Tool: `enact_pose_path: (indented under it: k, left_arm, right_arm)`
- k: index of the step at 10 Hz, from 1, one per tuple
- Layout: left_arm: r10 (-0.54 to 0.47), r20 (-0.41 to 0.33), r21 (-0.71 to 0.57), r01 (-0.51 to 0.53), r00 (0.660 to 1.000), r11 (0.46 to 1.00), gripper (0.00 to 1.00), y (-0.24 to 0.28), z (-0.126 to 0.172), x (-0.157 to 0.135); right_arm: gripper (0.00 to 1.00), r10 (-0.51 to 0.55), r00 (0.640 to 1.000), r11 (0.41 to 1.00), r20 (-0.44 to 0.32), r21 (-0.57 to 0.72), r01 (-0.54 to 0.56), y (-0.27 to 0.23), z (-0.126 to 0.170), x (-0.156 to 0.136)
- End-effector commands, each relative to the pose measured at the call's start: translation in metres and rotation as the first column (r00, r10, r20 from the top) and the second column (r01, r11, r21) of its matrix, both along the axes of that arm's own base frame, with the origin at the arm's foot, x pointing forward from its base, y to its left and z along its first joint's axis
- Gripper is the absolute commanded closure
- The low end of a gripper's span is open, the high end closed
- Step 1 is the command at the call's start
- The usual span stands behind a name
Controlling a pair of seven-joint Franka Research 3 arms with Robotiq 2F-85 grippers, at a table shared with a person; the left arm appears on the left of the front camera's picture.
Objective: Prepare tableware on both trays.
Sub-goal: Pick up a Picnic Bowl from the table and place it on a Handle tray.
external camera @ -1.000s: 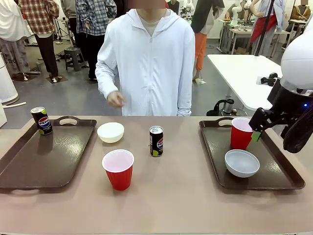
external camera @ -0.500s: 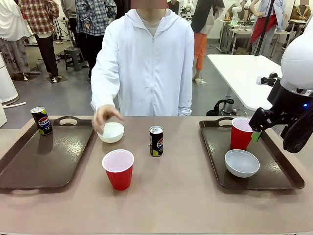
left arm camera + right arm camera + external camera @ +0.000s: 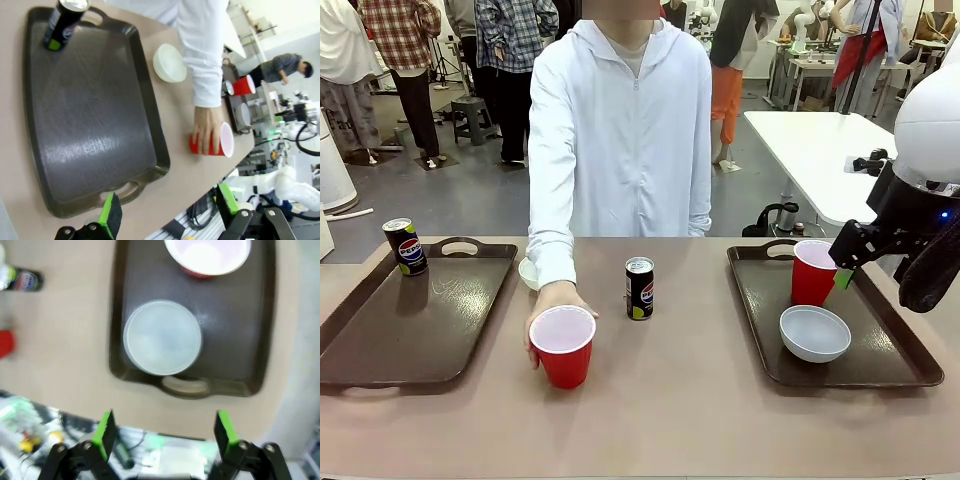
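The left tray (image 3: pixel 420 330) carries one black can (image 3: pixel 405 246) at its far corner. The right tray (image 3: pixel 760 320) holds a red cup (image 3: pixel 812 272) and a white bowl (image 3: pixel 814 333). Between the trays stand a second red cup (image 3: pixel 562 345), a black can (image 3: pixel 639 288) and a white bowl (image 3: pixel 527 272), half hidden by the person's sleeve. The person's hand (image 3: pixel 545 305) grips the middle cup. My right gripper (image 3: pixel 844 275) hangs open above the right tray, over the bowl (image 3: pixel 162 337). My left gripper (image 3: pixel 169 210) is open above the near edge of the left tray (image 3: pixel 90 125).
The person stands at the far side of the table, leaning an arm across its middle. Most of the left tray's surface is bare. A white table (image 3: pixel 820 150) stands behind on the right, and other people are farther back.
The person's hand has moved from the white bowl down to the red cup in the middle and now holds it. Both arms have stayed still.
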State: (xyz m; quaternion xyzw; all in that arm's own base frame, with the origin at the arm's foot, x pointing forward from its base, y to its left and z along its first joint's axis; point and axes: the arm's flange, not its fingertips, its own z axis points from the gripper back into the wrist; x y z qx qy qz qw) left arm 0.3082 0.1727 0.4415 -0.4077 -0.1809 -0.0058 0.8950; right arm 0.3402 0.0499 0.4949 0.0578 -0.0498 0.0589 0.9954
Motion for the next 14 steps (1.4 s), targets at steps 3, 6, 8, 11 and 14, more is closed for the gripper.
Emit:
enact_pose_path:
  k: [3, 6, 8, 11, 14]
  left_arm:
    - [0.006, -0.133, 0.336, 0.039, 0.991, 0.941, 0.00, -0.044, 0.064, 0.031]
    - [-0.059, -0.193, 0.501, 0.150, 0.979, 0.852, 0.00, -0.129, 0.105, 0.066]
    - [-0.076, -0.248, 0.586, 0.212, 0.966, 0.782, 0.00, -0.183, 0.104, 0.088]
    - [-0.118, -0.260, 0.715, 0.273, 0.958, 0.644, 0.00, -0.257, 0.079, 0.116]
    - [-0.185, -0.193, 0.762, 0.266, 0.964, 0.590, 0.00, -0.300, 0.040, 0.143]
  right_arm:
    - [0.00, 0.012, 0.996, 0.921, -0.083, 0.388, 0.022, -0.088, 0.080, -0.011]
    - [0.00, -0.077, 0.990, 0.809, -0.122, 0.573, 0.133, -0.196, 0.068, -0.004]
    - [0.00, -0.064, 0.989, 0.699, -0.136, 0.701, 0.142, -0.253, 0.040, -0.015]
    - [0.00, 0.013, 0.997, 0.616, -0.074, 0.786, 0.050, -0.291, 0.005, -0.033]
    - [0.00, -0.093, 0.995, 0.612, -0.030, 0.787, 0.081, -0.315, -0.022, -0.038]
